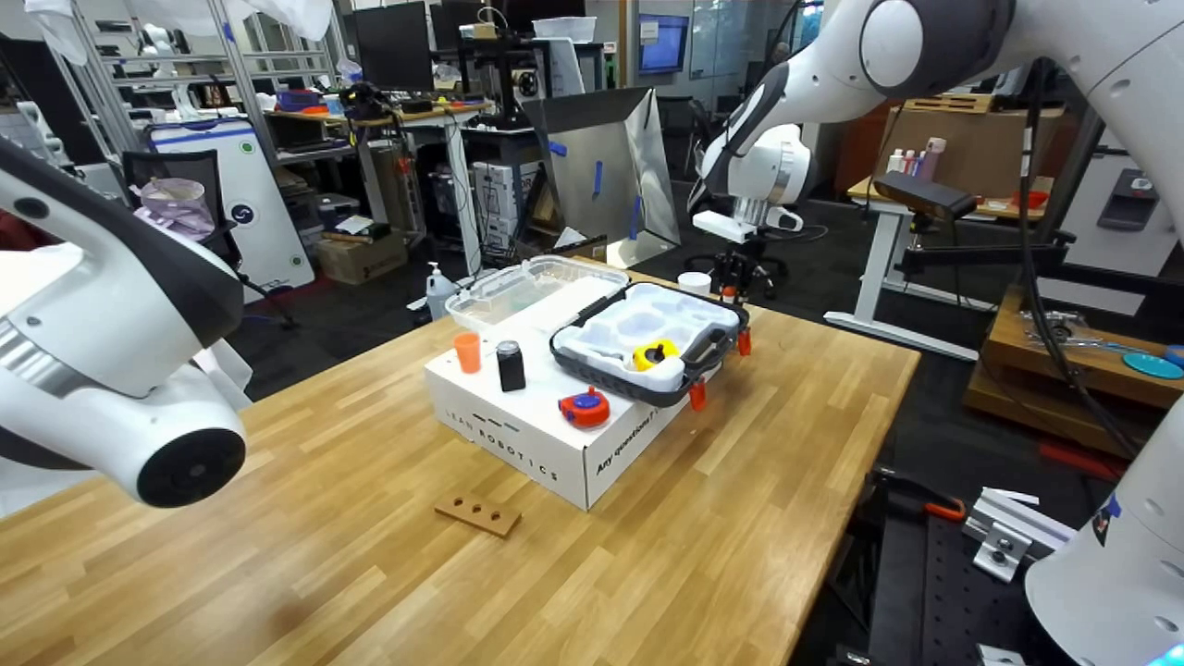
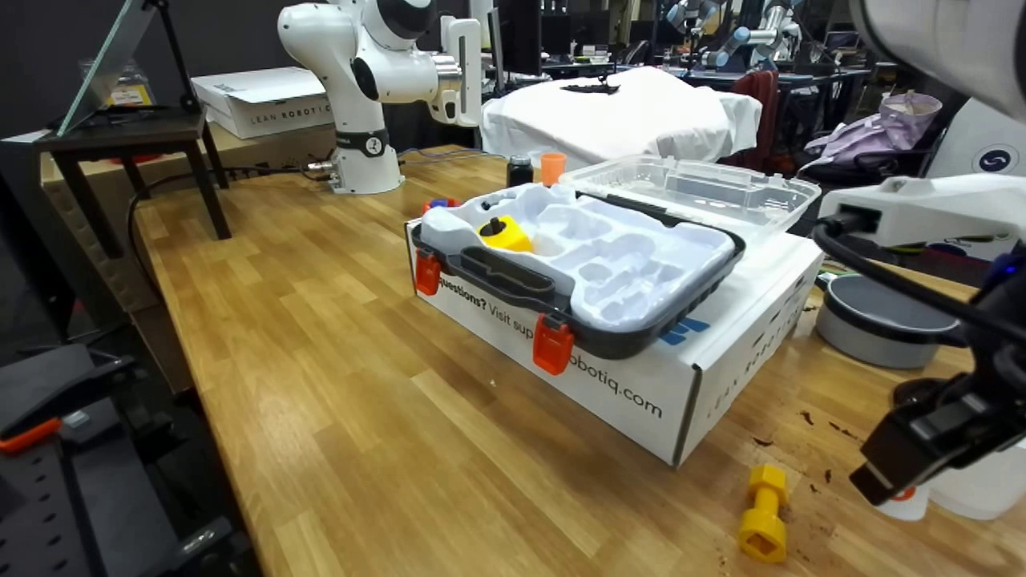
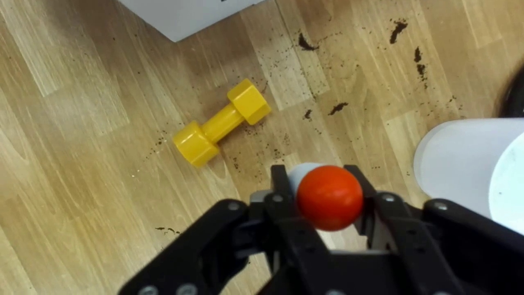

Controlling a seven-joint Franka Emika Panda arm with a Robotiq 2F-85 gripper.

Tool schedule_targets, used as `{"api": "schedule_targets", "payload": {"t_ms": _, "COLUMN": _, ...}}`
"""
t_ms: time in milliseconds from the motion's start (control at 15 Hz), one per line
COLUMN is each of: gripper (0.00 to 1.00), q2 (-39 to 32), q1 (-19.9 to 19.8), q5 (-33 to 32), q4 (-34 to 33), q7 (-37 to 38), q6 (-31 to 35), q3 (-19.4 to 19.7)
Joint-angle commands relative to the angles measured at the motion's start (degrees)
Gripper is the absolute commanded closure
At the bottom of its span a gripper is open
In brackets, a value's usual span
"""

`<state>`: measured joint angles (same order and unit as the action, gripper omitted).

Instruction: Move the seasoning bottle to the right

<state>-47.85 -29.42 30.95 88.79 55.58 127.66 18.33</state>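
Observation:
The seasoning bottle [image 3: 329, 198], white with a round orange-red cap, is between the fingers of my gripper [image 3: 318, 174] in the wrist view. The fingers are close in on both sides of it, and the cap faces the camera. In an exterior view the white lower part of the bottle [image 2: 907, 508] shows just under the black gripper [image 2: 878, 479], low by the table. In an exterior view a bit of the orange cap [image 1: 729, 292] shows at the gripper [image 1: 737, 274], with the lower part hidden. I cannot tell whether the bottle touches the table.
A yellow dumbbell-shaped part [image 3: 222, 123] lies beside the gripper. A white container [image 3: 454, 159] stands close on the other side. The white box [image 2: 681, 421] carries an open case [image 2: 513, 290]. A grey round pan [image 2: 878, 340] stands behind. Dark crumbs dot the table.

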Motion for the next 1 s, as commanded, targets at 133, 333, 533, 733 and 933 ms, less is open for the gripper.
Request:
{"api": "schedule_targets", "payload": {"t_ms": 133, "gripper": 0.88, "q2": -3.2, "q1": -2.95, "q5": 0.11, "q4": -5.46, "q7": 1.61, "q6": -5.36, "q3": -1.31}}
{"api": "schedule_targets", "payload": {"t_ms": 333, "gripper": 0.88, "q2": -4.58, "q1": -3.54, "q5": 0.04, "q4": -7.22, "q7": 2.11, "q6": -6.64, "q3": -1.56}}
{"api": "schedule_targets", "payload": {"t_ms": 533, "gripper": 0.88, "q2": -5.8, "q1": -3.95, "q5": -0.11, "q4": -9.03, "q7": 2.68, "q6": -8.53, "q3": -1.77}}
{"api": "schedule_targets", "payload": {"t_ms": 733, "gripper": 0.88, "q2": -6.87, "q1": -4.25, "q5": -0.28, "q4": -10.72, "q7": 3.28, "q6": -10.08, "q3": -1.81}}
{"api": "schedule_targets", "payload": {"t_ms": 933, "gripper": 0.45, "q2": -7.5, "q1": -4.39, "q5": -0.52, "q4": -11.89, "q7": 3.42, "q6": -10.77, "q3": -1.91}}
